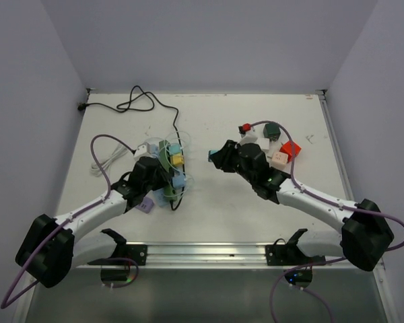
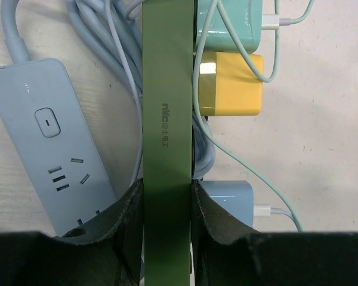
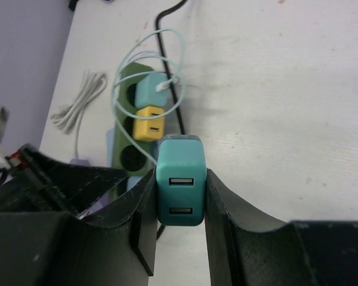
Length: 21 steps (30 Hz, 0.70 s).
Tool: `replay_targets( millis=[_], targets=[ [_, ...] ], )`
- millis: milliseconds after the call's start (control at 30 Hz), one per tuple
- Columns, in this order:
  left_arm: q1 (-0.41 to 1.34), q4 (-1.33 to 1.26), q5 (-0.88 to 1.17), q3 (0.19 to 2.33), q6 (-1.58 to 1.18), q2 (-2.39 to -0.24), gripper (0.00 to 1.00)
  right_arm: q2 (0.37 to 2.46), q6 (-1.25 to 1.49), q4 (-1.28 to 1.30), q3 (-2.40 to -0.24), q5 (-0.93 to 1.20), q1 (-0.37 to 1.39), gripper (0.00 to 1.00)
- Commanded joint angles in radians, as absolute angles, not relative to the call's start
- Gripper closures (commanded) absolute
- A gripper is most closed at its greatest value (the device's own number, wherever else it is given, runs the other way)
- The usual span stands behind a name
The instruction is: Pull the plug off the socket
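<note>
While left fingers (image 2: 122,232) clamp the socket (image 2: 167,89) crosswise, right fingers (image 3: 238,214) pinch the teal plug (image 3: 180,173), apart toward frame right.

The right gripper (image 3: 179,177) is clamping both fingers on a teal plug (image 3: 179,190), its two USB ports facing the camera. Beyond it, the dark green socket (image 3: 131,70) is lying on the white table (image 3: 274,89), carrying a light teal charger (image 3: 150,92) and a yellow charger (image 3: 149,123). A pale cable (image 3: 167,36) is looping over them, a black cord (image 3: 167,15) is running off behind, and a white bundled cable (image 3: 77,104) is sitting far left.
</note>
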<state>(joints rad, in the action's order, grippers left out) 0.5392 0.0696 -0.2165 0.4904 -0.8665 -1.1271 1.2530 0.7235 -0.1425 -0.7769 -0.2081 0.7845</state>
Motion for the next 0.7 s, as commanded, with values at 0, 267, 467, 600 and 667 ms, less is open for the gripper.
replay_targets(
  millis=[0,267,467,600,667],
  targets=[
    [0.535,0.028,-0.264,0.482,-0.839,-1.080,1.00,1.233,0.782,-0.190,-0.694,-0.155,0.681,1.00],
    [0.531,-0.026,-0.216,0.474,-0.830,-1.043,1.00,1.374,0.791,-0.255,-0.643,-0.022,0.614,0.96],
    [0.528,-0.028,-0.201,0.477,-0.824,-1.034,1.00,1.420,0.798,-0.278,-0.644,0.023,0.615,0.76],
    [0.526,-0.040,-0.180,0.474,-0.811,-1.028,1.00,1.433,0.801,-0.272,-0.650,0.031,0.614,0.67],
    [0.528,-0.049,-0.170,0.471,-0.810,-1.026,1.00,1.436,0.801,-0.258,-0.652,0.037,0.614,0.61]
  ],
)
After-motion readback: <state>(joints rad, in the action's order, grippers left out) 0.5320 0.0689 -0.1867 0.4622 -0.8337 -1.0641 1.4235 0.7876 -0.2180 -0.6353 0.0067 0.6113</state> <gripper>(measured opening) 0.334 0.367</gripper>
